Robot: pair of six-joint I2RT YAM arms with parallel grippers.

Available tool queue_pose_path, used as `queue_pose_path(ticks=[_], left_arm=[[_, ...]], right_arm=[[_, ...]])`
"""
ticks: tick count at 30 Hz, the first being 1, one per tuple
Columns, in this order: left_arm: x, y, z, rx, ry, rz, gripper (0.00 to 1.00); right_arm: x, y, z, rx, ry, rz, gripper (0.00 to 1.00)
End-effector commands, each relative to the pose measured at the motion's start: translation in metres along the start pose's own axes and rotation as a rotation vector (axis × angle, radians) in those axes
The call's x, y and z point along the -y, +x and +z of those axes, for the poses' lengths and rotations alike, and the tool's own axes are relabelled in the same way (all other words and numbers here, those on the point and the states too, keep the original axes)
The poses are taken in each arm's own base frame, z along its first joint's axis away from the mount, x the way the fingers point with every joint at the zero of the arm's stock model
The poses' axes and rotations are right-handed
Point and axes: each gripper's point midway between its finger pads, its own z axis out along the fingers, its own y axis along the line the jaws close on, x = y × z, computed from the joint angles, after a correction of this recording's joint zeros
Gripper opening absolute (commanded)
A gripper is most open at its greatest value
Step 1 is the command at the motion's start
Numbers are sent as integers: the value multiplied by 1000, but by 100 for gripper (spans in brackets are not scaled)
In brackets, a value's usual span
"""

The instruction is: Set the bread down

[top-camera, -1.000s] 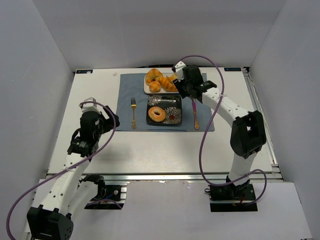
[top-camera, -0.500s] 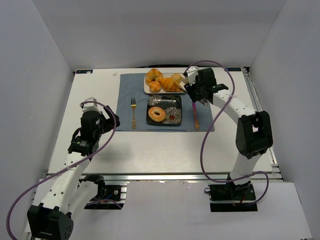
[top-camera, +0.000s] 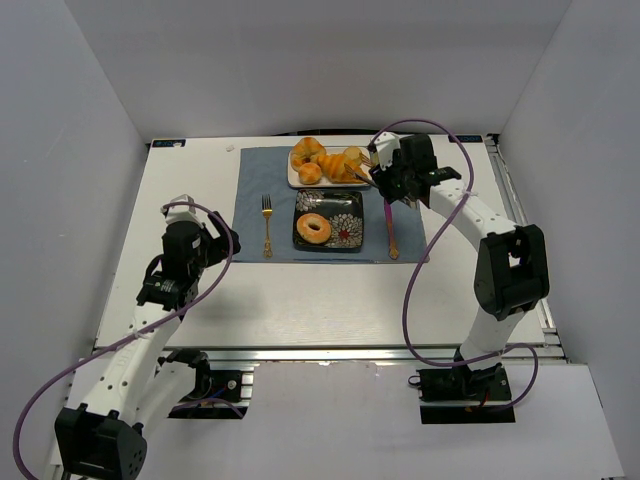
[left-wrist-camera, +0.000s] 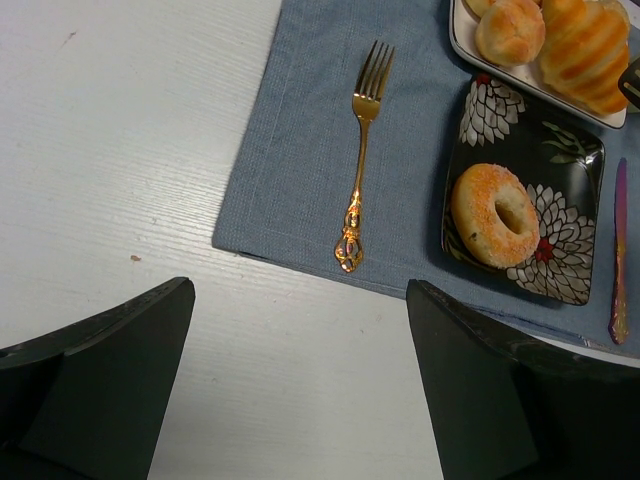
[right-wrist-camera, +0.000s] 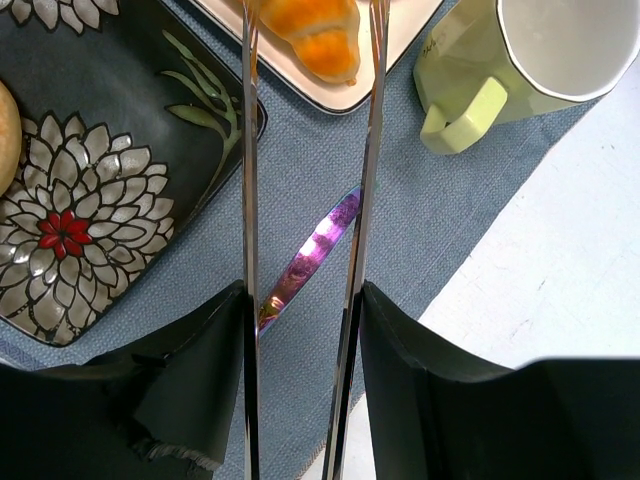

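One ring-shaped bread (top-camera: 314, 228) already lies on the black flowered plate (top-camera: 346, 238). The other rolls are heaped on the white plate (top-camera: 295, 180) at its 12 o'clock. By my reading one piece is placed and the next is only being fetched.

The right gripper (right-wrist-camera: 300, 335) is clamped on a pair of metal tongs (right-wrist-camera: 375, 150). Their two blades run toward 12 o'clock in the wrist view, one on each side of a golden roll (right-wrist-camera: 305, 30) that sits over the white plate. The tips are cut off by the frame, so I cannot tell whether the roll is pinched or only straddled. Lifting it, carrying it toward 7 o'clock onto the black plate and letting go all appear to be left.

The left gripper (left-wrist-camera: 300, 350) hangs with its jaws apart and empty, at 8 o'clock of the fork (left-wrist-camera: 360, 160).

Compared with a second ago, the right arm has drawn back toward 3 o'clock, off the white plate's middle to its right edge. A roll now shows at that edge of the heap. The left arm and the ring bread have not shifted.
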Motion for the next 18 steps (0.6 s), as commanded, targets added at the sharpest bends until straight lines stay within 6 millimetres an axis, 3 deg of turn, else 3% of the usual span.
queue_pose_path(ticks=[1,18], left_arm=[[4,-5,-2,14,14,8,98],[6,-1,4,1,24,6,98]], right_arm=[[8,-17,-8,57,10,-30,53],[12,2,7,-17,-1,-55,57]])
